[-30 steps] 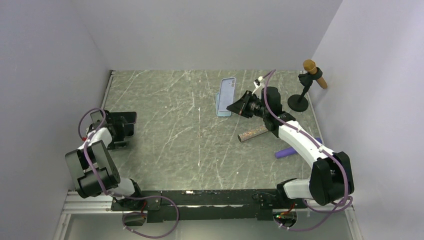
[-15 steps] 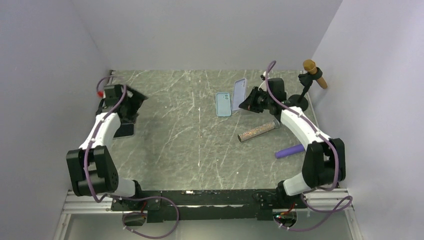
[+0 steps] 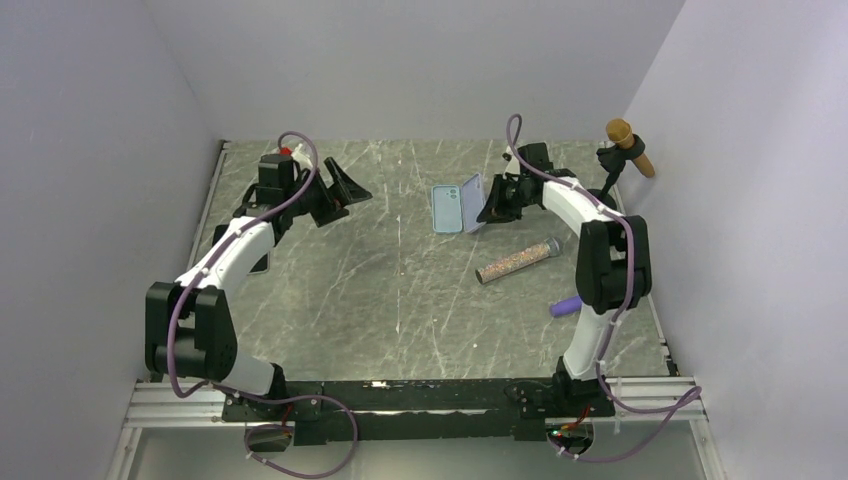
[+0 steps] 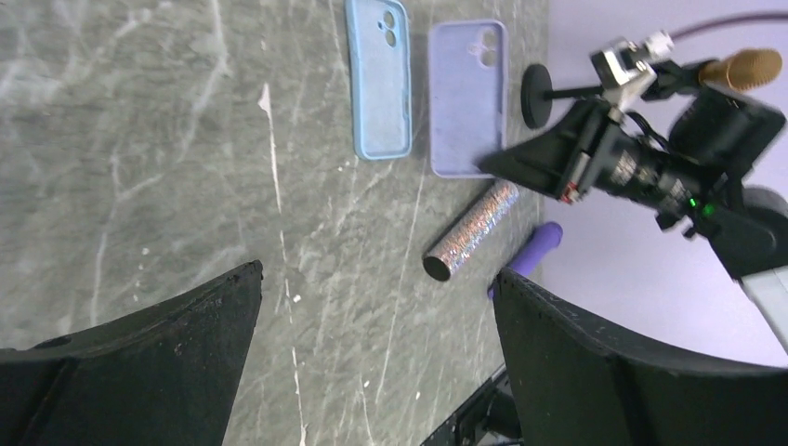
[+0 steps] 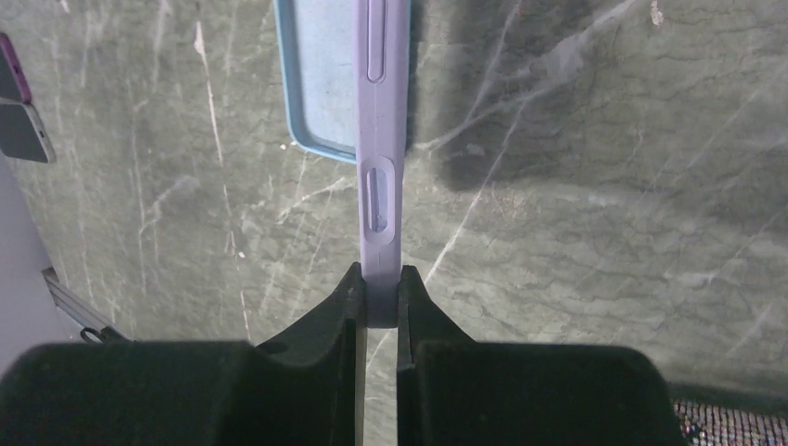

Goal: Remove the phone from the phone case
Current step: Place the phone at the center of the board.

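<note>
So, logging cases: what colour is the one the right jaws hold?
Lilac case; clearest in the left wrist view.

Grey-green marbled tabletop (image 3: pixel 380 280), plain white walls (image 3: pixel 400 60) on three sides, even light

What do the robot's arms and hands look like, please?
The left arm and right arm have white link shells with black joints; a purple cable loops along each. The left hand and right hand carry broad, black, wedge-shaped fingers.
</note>
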Available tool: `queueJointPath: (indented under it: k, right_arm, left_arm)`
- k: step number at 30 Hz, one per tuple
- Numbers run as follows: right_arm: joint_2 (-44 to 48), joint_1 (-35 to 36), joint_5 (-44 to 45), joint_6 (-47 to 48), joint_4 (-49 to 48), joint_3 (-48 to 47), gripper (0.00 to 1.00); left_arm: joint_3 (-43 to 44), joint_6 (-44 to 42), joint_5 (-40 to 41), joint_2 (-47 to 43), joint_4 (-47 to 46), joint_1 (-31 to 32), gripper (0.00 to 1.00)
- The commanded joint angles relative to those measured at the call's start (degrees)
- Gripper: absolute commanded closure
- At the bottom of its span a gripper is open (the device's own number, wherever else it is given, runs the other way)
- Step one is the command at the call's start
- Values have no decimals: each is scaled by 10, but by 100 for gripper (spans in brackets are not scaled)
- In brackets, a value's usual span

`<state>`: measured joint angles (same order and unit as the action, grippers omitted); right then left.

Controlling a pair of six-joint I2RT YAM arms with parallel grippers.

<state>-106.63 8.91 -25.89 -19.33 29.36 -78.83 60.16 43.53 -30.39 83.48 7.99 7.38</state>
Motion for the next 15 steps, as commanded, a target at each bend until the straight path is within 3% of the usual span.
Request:
queueJointPath:
  k: [1,15]
  right_arm:
    - [-35,-2,-4,10,23,-49,100]
    - [-73,-27,-48,-5,-33,-28,100]
  left_arm:
    - [26,-25,-50,-6,-24,16,3]
    - [33,-40,-45,-9,-4,26,7]
